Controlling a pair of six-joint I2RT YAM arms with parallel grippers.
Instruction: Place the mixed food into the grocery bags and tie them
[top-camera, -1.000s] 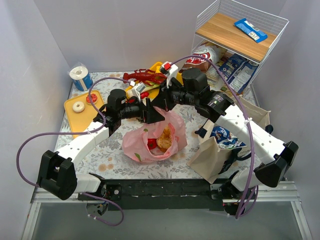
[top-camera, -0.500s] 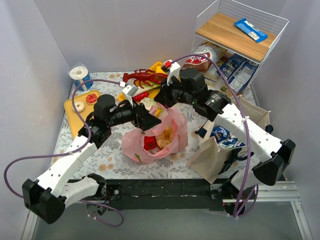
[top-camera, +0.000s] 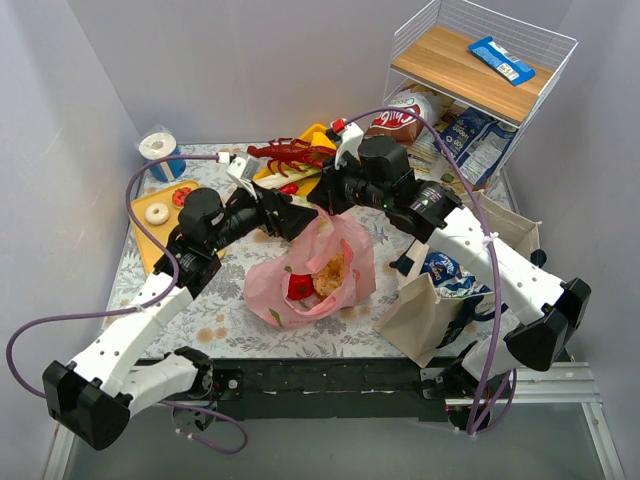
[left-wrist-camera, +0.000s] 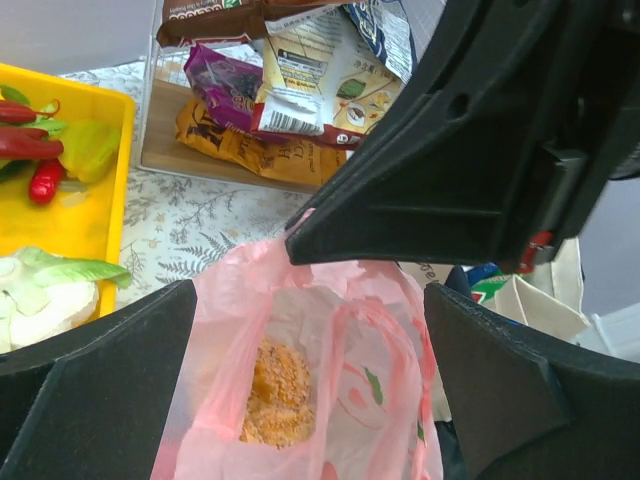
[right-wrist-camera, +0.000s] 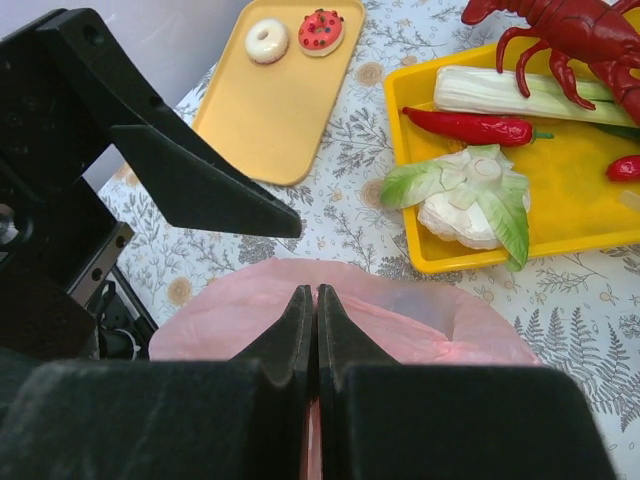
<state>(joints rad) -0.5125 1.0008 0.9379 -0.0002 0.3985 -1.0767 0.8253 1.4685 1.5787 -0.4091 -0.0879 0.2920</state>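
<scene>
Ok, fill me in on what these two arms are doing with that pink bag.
The right gripper is shut on the upper rim of the pink bag, holding it up. The left gripper hangs wide open at the bag's mouth, holding nothing. Inside lie an orange breaded piece and a red toy food. The bag is not tied. A beige tote with a blue packet stands to its right.

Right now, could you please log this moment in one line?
left gripper: open, at pink bag | right gripper: shut on bag rim | bag: bread inside, untied
</scene>
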